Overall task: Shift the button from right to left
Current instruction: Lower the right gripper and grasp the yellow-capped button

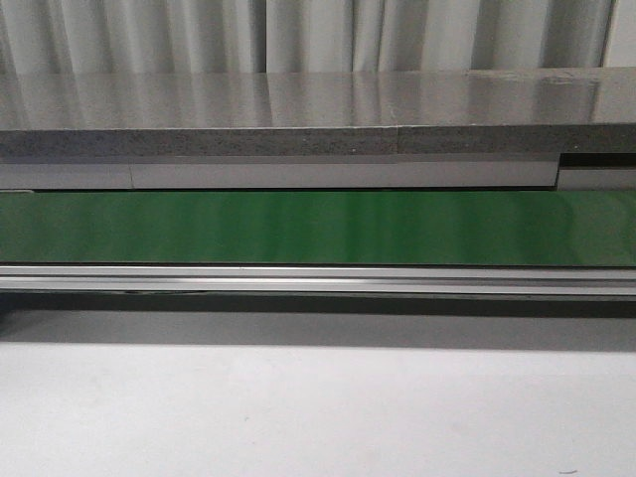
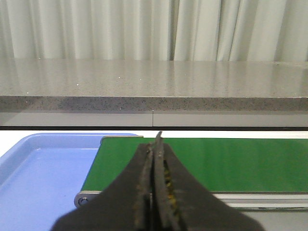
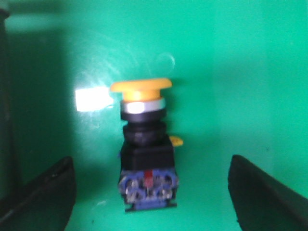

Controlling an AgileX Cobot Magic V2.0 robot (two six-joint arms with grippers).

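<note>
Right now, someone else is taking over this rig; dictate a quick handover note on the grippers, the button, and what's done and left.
Left gripper: shut, empty, hovering over the left end of the green conveyor belt, beside the blue plastic tray.
Right gripper: open, fingers either side of the yellow-capped push-button with black body, not touching.
Button lies on green belt surface.
Done: right gripper lined up.
Left: grasp, move it left.

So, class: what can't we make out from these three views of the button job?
- Front view: neither arm nor the button shows; only the green belt.
- Right wrist view: blurred; the button lies between the right gripper fingers, markings unreadable.
- Left wrist view: the blue tray is cut off by the edge and the shut left gripper.
</note>
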